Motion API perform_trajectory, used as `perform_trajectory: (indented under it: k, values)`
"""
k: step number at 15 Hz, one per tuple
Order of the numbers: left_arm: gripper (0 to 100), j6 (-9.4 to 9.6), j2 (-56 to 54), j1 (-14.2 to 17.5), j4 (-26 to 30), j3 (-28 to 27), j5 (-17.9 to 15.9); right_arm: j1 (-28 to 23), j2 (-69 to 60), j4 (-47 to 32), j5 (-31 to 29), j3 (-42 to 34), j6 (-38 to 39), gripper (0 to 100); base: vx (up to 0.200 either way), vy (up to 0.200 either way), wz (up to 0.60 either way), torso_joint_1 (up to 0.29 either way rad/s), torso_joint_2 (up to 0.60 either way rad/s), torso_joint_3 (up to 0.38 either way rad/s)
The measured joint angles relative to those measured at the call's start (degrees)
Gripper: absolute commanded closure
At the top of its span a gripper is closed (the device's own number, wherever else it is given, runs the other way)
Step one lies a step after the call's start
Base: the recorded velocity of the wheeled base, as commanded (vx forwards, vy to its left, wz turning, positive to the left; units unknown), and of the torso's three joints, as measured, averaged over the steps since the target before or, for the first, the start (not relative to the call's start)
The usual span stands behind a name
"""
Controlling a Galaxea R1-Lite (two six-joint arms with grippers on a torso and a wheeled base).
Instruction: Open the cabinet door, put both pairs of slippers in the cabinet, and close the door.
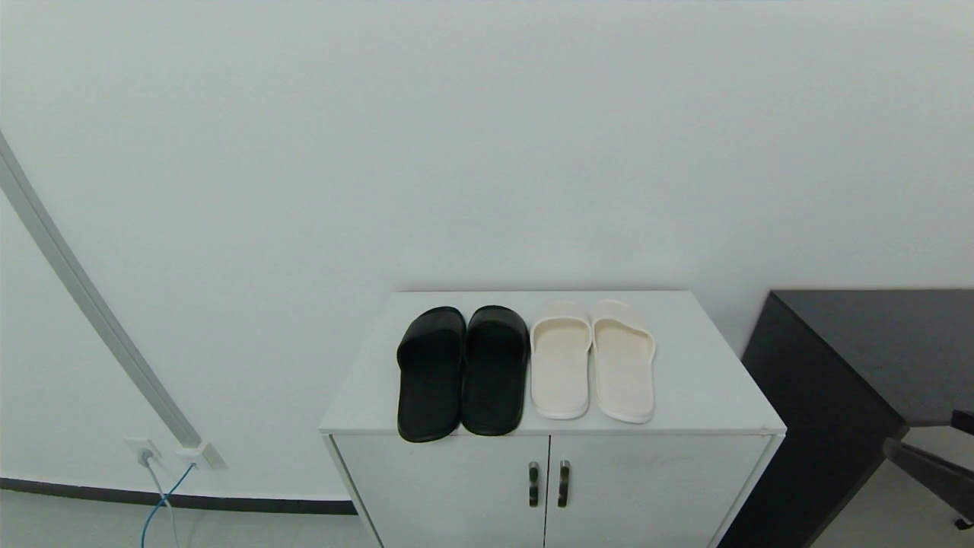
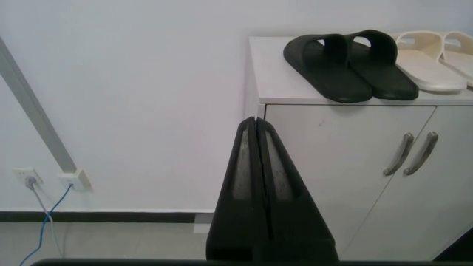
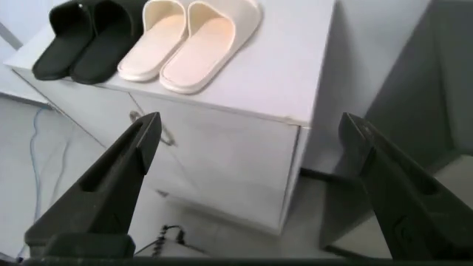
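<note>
Cabinet, head view: white cabinet (image 1: 708, 380) stands against the wall. Both doors are closed, with two door handles (image 1: 534, 483) side by side at the centre seam.
Slippers, head view: black slippers (image 1: 460, 373) lie on the left part of the cabinet top, and cream slippers (image 1: 592, 361) lie just beside them on the right. All toes point to the wall and the heels are at the front edge.
Surroundings, head view: dark table (image 1: 875, 342) stands to the cabinet's right. Wall socket (image 1: 143, 450) with blue cable (image 1: 163, 495) is low on the wall at left.
Left gripper, left wrist view: left gripper (image 2: 256, 125) has its fingers pressed together and holds nothing. It is seen before the cabinet's left front corner, below the top.
Slippers, left wrist view: both pairs lie on the top, with the black pair nearer this corner.
Right gripper, right wrist view: right gripper (image 3: 250, 122) has its fingers spread wide with nothing between them. It is held off the cabinet's right front corner.
Slippers, right wrist view: the cream pair is nearer, with the black pair beyond it.
</note>
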State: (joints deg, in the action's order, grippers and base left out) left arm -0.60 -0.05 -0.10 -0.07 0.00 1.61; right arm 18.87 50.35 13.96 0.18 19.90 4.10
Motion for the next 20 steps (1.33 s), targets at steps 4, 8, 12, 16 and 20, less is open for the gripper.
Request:
perform_trajectory:
  k: [4, 8, 12, 16, 20]
  values:
    - [100, 0.00, 0.0, 0.0, 0.0, 0.0, 0.0, 16.5, 11.0, 2.5, -11.4, 5.5, 10.1, 0, 0.000, 0.000, 0.00, 0.000, 0.00, 0.000]
    - [100, 0.00, 0.0, 0.0, 0.0, 0.0, 0.1, 22.4, 22.8, 2.9, -16.8, 13.6, 15.0, 0, 0.000, 0.000, 0.00, 0.000, 0.00, 0.000]
    - [100, 0.00, 0.0, 0.0, 0.0, 0.0, 0.1, 26.0, 34.0, 3.5, -22.8, 22.2, 17.1, 0, 0.000, 0.000, 0.00, 0.000, 0.00, 0.000]
    - [100, 0.00, 0.0, 0.0, 0.0, 0.0, 0.1, 27.4, 43.9, 4.5, -27.2, 29.2, 19.1, 0, 0.000, 0.000, 0.00, 0.000, 0.00, 0.000]
    - [100, 0.00, 0.0, 0.0, 0.0, 0.0, 0.1, 27.6, 53.2, 8.9, -32.8, 33.6, 19.5, 0, 0.000, 0.000, 0.00, 0.000, 0.00, 0.000]
